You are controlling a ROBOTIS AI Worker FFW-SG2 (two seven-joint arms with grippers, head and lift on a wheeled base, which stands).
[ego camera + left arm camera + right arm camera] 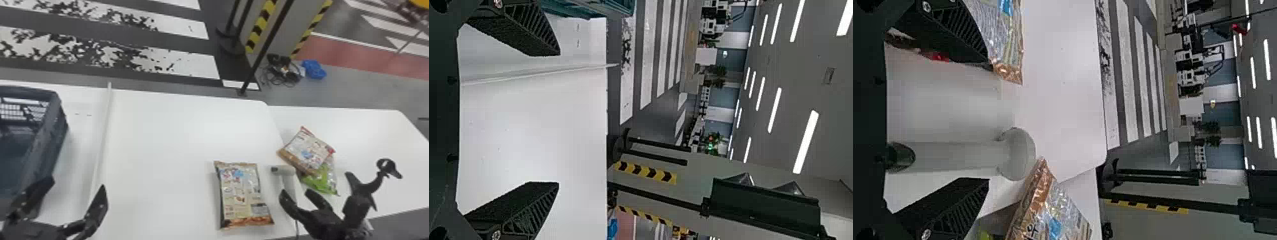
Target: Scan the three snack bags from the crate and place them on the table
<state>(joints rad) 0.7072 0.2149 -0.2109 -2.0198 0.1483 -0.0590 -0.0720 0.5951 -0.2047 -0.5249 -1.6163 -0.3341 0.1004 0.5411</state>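
In the head view my left gripper is open beside the dark blue crate; its own wrist view shows the left gripper with bare table between its fingers. My right gripper is at the lower right, open, near the white handheld scanner. From its wrist, the right gripper has the scanner between its spread fingers, not clamped. One snack bag lies flat left of the scanner. Beyond it, another bag overlaps a green bag.
A black object with a curved neck stands right of my right gripper. A white strip runs across the white table beside the crate. A second table surface adjoins on the right. Black posts stand beyond the tables.
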